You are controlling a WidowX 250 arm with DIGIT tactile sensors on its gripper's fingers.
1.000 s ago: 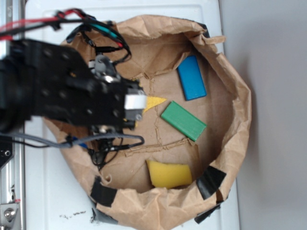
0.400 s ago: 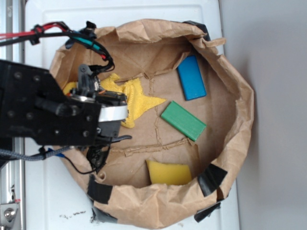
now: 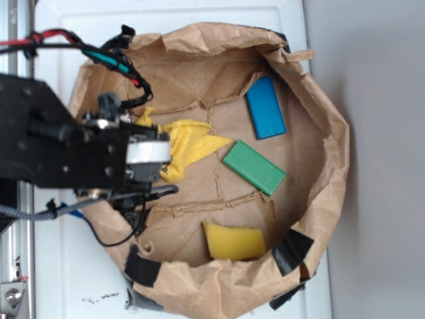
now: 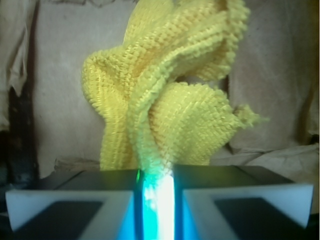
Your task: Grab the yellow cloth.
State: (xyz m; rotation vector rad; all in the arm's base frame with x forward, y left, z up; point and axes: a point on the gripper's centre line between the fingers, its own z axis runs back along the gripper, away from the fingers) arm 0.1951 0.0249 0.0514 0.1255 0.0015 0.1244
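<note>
Yellow cloth (image 3: 189, 147): bunched, left-centre of the paper bag (image 3: 319, 199), bare floor around it; green block (image 3: 254, 167) nearest at right. End effector (image 4: 155, 200): nearly closed, pinching the cloth's lower fold. Bag walls stand high all round.

Exterior view looks straight down from above, far enough to take in the whole paper bag (image 3: 329, 143) on the worktop (image 3: 60, 272). Wrist view sits right behind the jaws, looking past them close-up. Both views share the yellow cloth (image 3: 188, 147) (image 4: 167, 107) pinched between the jaws.
</note>
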